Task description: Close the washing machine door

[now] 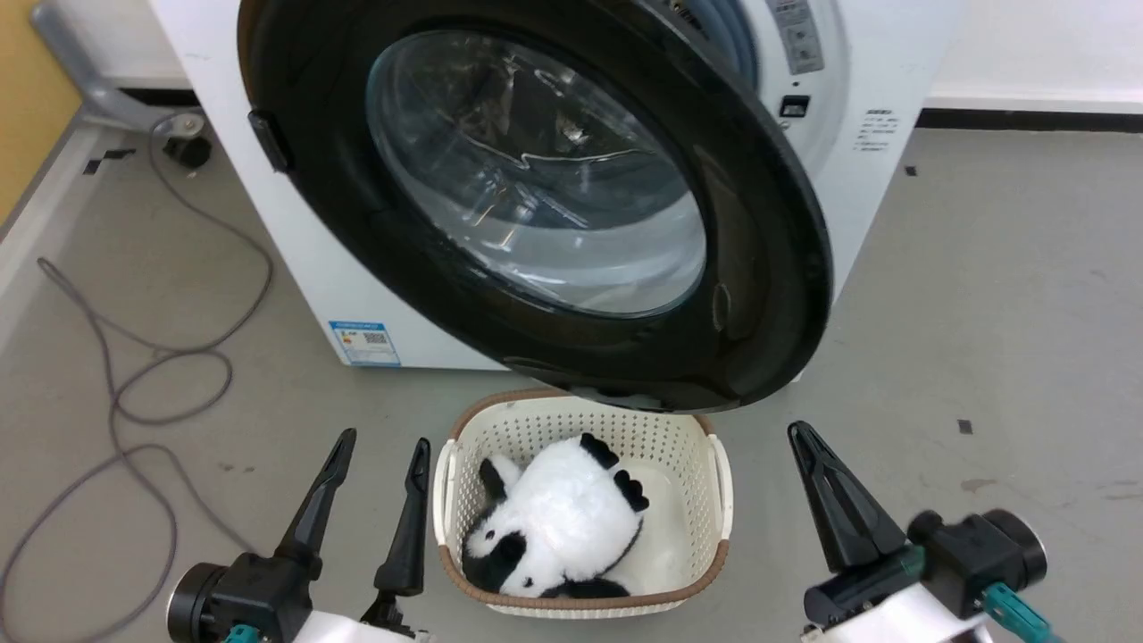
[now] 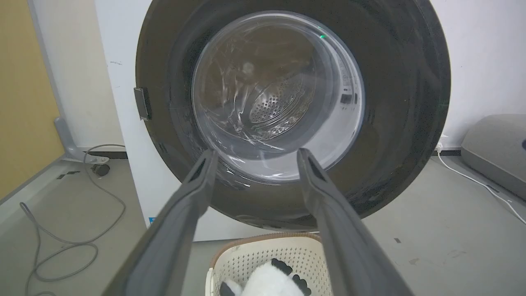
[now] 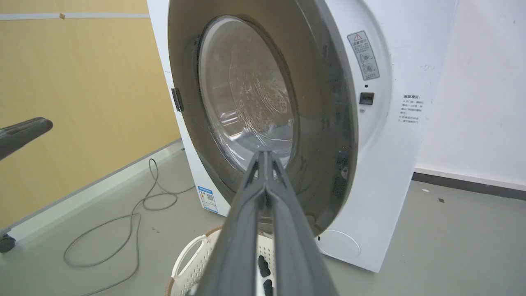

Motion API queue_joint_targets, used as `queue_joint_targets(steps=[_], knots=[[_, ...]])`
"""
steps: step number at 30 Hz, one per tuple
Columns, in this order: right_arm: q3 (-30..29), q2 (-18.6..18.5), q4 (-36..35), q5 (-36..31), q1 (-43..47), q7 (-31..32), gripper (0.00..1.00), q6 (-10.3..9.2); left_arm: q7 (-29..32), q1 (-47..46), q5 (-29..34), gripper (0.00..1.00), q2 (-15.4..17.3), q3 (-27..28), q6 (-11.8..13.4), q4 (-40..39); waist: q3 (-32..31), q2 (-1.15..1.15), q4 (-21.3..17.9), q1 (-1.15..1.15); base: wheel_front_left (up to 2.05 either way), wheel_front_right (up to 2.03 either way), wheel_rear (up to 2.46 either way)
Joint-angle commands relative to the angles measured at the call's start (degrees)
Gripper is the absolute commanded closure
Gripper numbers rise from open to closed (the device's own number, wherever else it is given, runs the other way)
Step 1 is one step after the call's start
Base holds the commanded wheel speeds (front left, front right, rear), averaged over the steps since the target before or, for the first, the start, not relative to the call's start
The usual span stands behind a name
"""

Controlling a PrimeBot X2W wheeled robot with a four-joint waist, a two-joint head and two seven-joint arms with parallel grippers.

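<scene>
Washing machine door (image 1: 768,268) ajar, its right edge swung out from the white washing machine (image 1: 312,250), over a near basket (image 1: 719,482) w/ panda plush (image 1: 563,518). L gripper (image 1: 384,439) near-left, fingers spread, empty. R gripper (image 1: 797,430) near-right, fingers pressed together, empty. Both apart from door. Grey cable (image 1: 116,357) on floor, left.

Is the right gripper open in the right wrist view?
No, the right gripper has its two fingers pressed together along their length, pointing toward the washing machine door.
</scene>
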Motion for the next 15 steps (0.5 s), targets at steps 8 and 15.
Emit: queue_joint_targets(steps=[8,15], knots=[[6.9,-7.5,4.1,-0.3,-8.9,-0.3,1.0,0.05,-0.2,-3.0,-0.3,0.0,-0.1,-1.0,-0.2,-0.1,3.7,0.0,2.7,0.0,0.0,0.0,0.0],[11.9,-13.4,12.1,4.4,-19.2,1.0,1.0,0.05,-0.2,-5.2,-0.4,0.0,-0.4,-1.8,-0.2,-0.1,7.4,0.0,4.7,0.0,0.0,0.0,0.0]])
